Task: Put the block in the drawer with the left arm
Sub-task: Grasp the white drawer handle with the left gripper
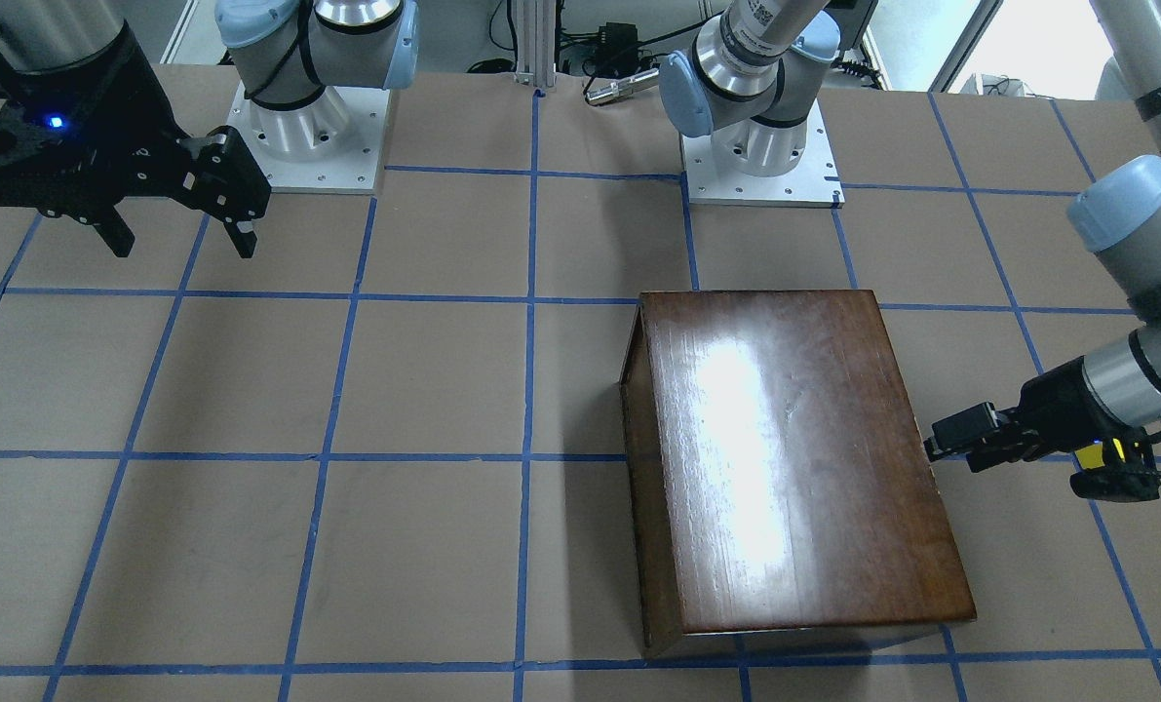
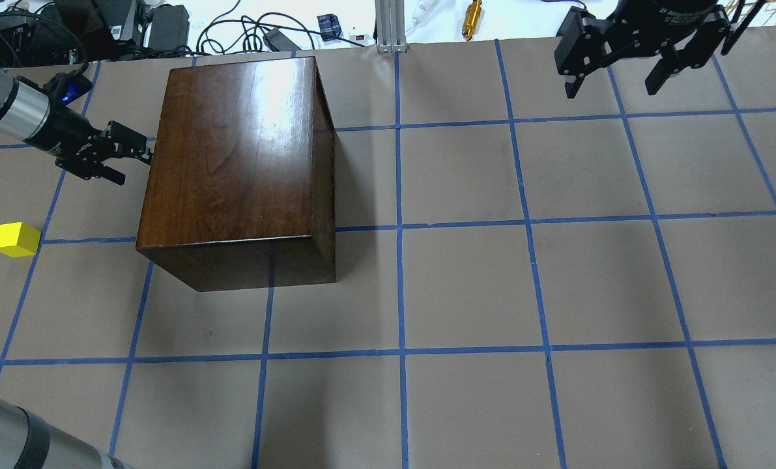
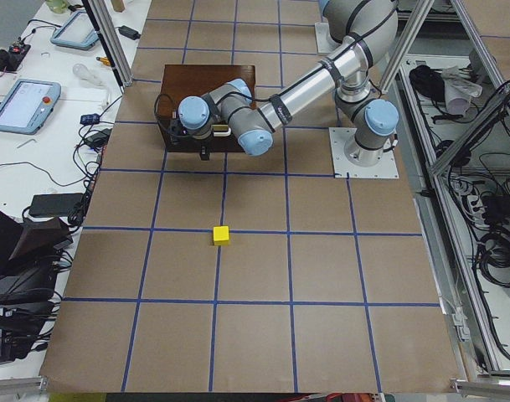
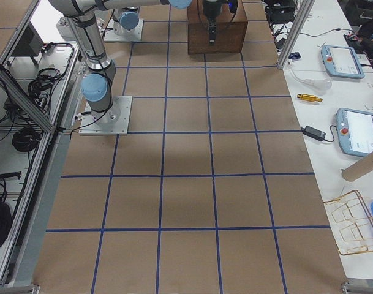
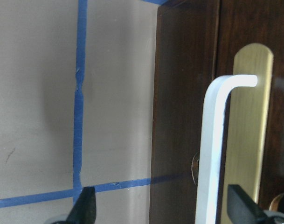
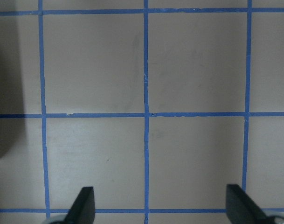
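The glossy dark-brown box (image 2: 238,163) stands on the table's left half. Its drawer is shut; the dark front panel (image 5: 188,93) and its pale metal pull (image 5: 216,140) on a brass plate fill the right half of the left wrist view. My left gripper (image 2: 133,163) is open at the box's left face, with the pull between its fingertips (image 5: 86,207), nearer the right one. The yellow block (image 2: 16,239) sits on the table apart from the box, nearer the robot than the left gripper. My right gripper (image 2: 612,88) is open and empty, raised over the far right.
The box (image 1: 794,458) sits roughly square to the blue tape grid. The two arm bases (image 1: 307,146) (image 1: 760,161) are bolted at the robot's side. An aluminium post (image 2: 388,26), a gold tool (image 2: 473,12) and cables lie beyond the far edge.
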Tool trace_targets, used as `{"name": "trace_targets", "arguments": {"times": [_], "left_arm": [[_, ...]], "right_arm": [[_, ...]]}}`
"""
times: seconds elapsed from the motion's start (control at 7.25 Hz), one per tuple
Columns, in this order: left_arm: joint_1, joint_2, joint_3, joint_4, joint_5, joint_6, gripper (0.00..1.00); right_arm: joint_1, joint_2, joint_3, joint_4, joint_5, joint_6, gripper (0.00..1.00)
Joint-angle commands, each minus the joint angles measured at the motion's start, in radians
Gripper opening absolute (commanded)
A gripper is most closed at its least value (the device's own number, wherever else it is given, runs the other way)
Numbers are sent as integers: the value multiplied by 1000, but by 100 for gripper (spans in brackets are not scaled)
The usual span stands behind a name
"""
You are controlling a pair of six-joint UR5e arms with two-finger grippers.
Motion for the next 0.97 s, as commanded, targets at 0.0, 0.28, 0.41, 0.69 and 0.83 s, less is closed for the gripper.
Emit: {"name": "trace_targets", "arguments": {"times": [0.0,0.28,0.41,0.69,0.83], "left_arm": [[-4,-5,2,2,0,46,100],[-4,-12,-4,0,-1,49,100],[-4,-12,-4,0,-1,51,100],[-4,-21,-4,-1,0,51,100],[-4,-24,-5,-1,0,51,100]], "right_arm": [[0,1,0,0,0,0,100],[0,1,0,0,-1,0,100],[0,1,0,0,-1,0,100],[0,1,0,0,-1,0,100],[0,1,0,0,-1,0,100]]}}
